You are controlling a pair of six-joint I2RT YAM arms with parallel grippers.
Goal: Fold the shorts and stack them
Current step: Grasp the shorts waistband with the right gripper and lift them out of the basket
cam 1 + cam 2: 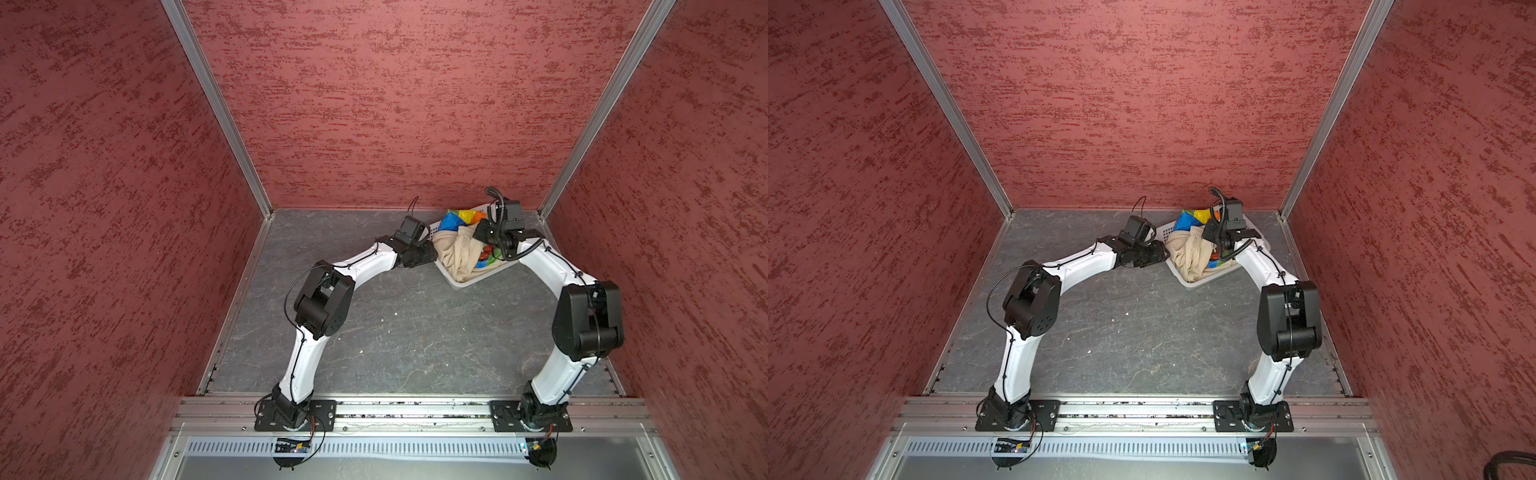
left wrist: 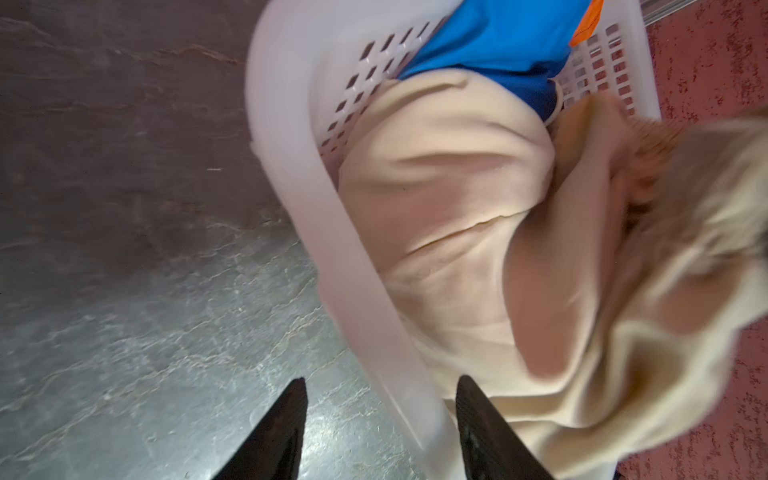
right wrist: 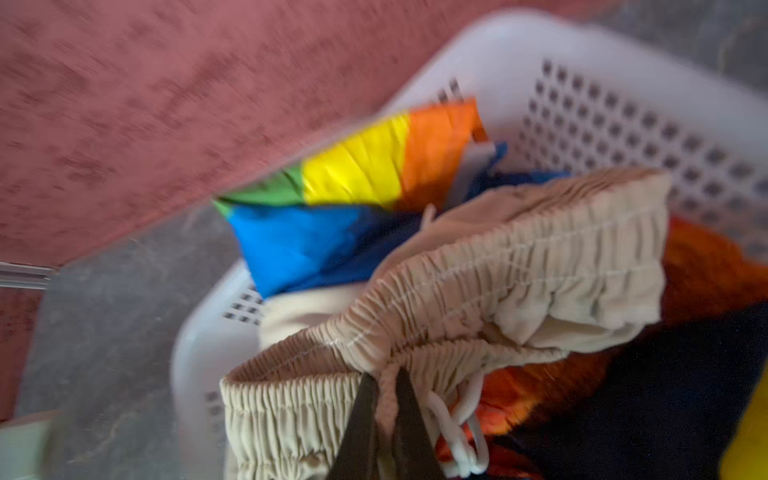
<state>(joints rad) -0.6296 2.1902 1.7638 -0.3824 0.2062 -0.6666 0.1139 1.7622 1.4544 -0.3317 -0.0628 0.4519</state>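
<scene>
Beige shorts (image 1: 455,254) (image 3: 519,270): bunched in the white basket (image 1: 469,285), on top of the load. Gathered waistband is raised at the far end. The rest of the cloth trails toward the basket's near corner, so the long axis runs roughly far to near (crumpled, legs not told apart).

Right gripper (image 3: 384,382): clamped on a pleat of that waistband, fingers pinched together through the cloth. A white drawstring (image 3: 457,436) loops just beside them.

Rainbow shorts (image 1: 455,220) (image 3: 332,208): under and behind the beige pair. A striped fold pokes up at the far end and orange shows beneath the waistband.

Left gripper (image 2: 381,384): jaws parted, one finger over the table (image 2: 145,332), the other over beige cloth, the basket rim between them; holding nothing.

Basket sits askew in the table's far right corner, near the red back wall (image 1: 415,104).
</scene>
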